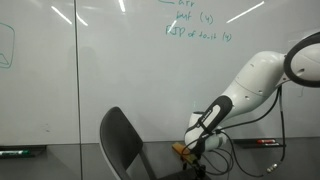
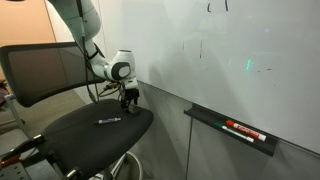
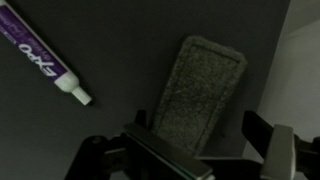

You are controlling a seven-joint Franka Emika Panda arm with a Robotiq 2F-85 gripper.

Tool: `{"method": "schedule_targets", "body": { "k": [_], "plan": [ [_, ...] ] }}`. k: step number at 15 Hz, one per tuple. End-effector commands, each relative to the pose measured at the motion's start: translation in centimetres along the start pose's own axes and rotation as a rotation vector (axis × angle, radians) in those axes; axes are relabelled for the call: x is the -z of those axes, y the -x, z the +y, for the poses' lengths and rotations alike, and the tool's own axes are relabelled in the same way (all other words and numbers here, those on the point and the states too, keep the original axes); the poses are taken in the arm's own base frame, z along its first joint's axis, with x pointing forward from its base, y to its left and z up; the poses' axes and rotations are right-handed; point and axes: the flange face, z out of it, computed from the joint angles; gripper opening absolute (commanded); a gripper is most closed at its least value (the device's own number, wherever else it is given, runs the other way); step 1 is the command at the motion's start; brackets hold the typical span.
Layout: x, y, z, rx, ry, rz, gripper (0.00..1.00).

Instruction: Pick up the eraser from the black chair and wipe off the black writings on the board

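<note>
Jaws wide open and empty, our gripper (image 3: 186, 152) hovers over the eraser (image 3: 200, 88), centre-right in the wrist view, on the black chair (image 2: 72, 136). We should straddle its narrow width, lower, then close.

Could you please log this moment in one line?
phase: approach | tool: open | dark grey felt rectangular eraser: on black chair seat, ungrasped | black writings on glossy white board: present

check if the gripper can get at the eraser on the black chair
Likely yes: the eraser lies bare on the black chair just under the open fingers, with the marker off to one side.
</note>
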Motion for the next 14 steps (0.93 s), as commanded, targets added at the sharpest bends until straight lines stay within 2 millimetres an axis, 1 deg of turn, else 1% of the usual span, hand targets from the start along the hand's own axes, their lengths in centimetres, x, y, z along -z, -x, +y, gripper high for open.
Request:
{"method": "schedule_targets", "body": {
  "k": [1, 2, 4, 5, 6, 10, 12, 14],
  "plan": [
    [-0.2, 0.2, -0.9, -0.011, -0.014, 0.033, 0.68],
    [-0.1, 0.4, -1.0, -0.006, -0.013, 0.035, 0.58],
    [0.3, 0.7, -1.1, 0.002, -0.012, 0.042, 0.45],
    [0.7, 0.9, -1.1, 0.008, -0.011, 0.051, 0.35],
    [0.9, 1.1, -1.2, 0.012, -0.014, 0.053, 0.32],
    [1.7, 2.1, -0.6, 0.033, 0.009, 0.021, 0.32],
    [2.7, 2.4, 0.0, 0.070, 0.058, 0.012, 0.32],
    [4.7, 2.1, 1.1, 0.090, 0.126, 0.036, 0.32]
  ]
}}
